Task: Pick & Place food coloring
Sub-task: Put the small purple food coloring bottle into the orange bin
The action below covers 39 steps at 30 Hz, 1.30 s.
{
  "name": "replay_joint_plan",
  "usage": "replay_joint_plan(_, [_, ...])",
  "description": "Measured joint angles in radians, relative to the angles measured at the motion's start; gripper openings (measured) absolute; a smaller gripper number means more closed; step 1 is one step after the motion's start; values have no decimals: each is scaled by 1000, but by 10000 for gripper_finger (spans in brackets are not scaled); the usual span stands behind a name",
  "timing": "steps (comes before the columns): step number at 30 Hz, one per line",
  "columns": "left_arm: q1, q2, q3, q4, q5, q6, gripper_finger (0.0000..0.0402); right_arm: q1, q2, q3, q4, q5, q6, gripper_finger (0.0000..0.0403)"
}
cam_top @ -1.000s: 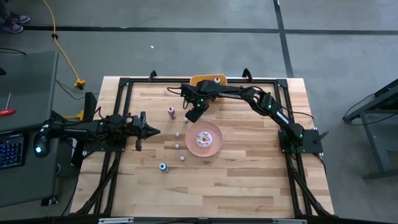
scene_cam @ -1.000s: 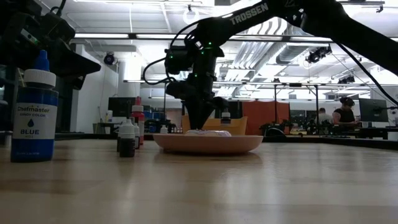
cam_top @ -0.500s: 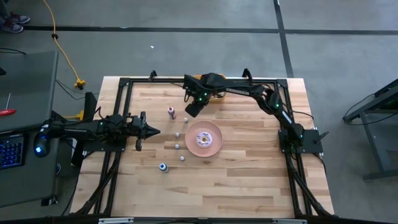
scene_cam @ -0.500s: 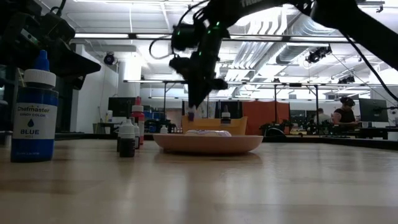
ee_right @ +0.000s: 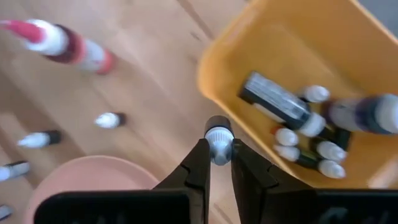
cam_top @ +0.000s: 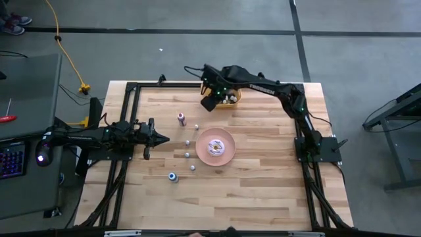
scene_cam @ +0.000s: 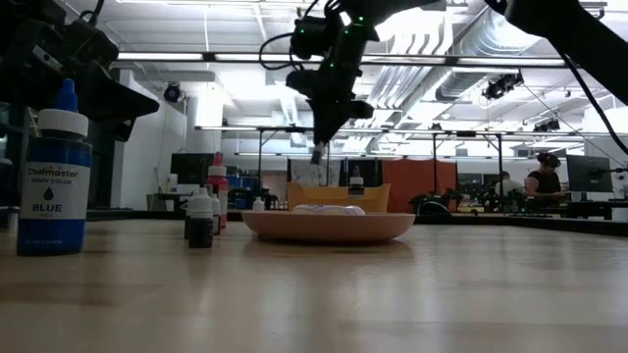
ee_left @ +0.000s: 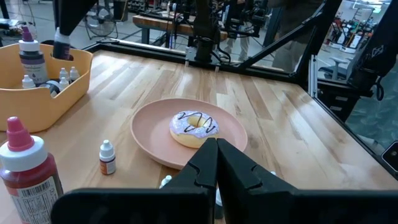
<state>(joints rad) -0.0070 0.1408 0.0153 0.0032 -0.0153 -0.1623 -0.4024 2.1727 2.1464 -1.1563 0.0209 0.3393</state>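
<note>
Nearest the low camera: 1 blue-capped food coloring bottle (scene_cam: pixel 54 172), labelled BLUE, upright on the table (cam_top: pixel 250 191). Beyond: small whitish-capped bottles (cam_top: pixel 187 155) beside the pink plate (cam_top: pixel 227 151). Farthest: right gripper (ee_right: pixel 217 163) clamping 1 tiny white-capped bottle (ee_right: pixel 219 135) at the orange bin (ee_right: pixel 249 43) edge. Left gripper (cam_top: pixel 161 139) closed, idle.

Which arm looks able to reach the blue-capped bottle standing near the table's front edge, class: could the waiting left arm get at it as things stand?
Probably yes. The left gripper waits shut near the blue-capped bottle, with bare table between them. The right gripper is busy, holding a small bottle by the orange bin.
</note>
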Motion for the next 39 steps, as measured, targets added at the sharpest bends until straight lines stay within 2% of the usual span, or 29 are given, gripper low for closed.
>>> replay_joint_plan(11, [0, 0, 0, 0, 1, 0, 1, -81, 0, 0, -162, 126, 20, 38])
replay_joint_plan(18, [0, 0, 0, 0, 2, 0, 1, -119, 5, -4, -200, 136, 46, 45])
replay_joint_plan(26, [0, 0, 0, 0, 2, 0, 1, -123, 14, -142, -62, 93, 74, 43])
replay_joint_plan(36, [0, 0, 0, 0, 3, 0, 1, -146, 13, -248, 73, 81, 124, 45])
replay_joint_plan(39, [0, 0, 0, 0, 3, 0, 1, -151, 14, -286, 105, 49, 134, 49])
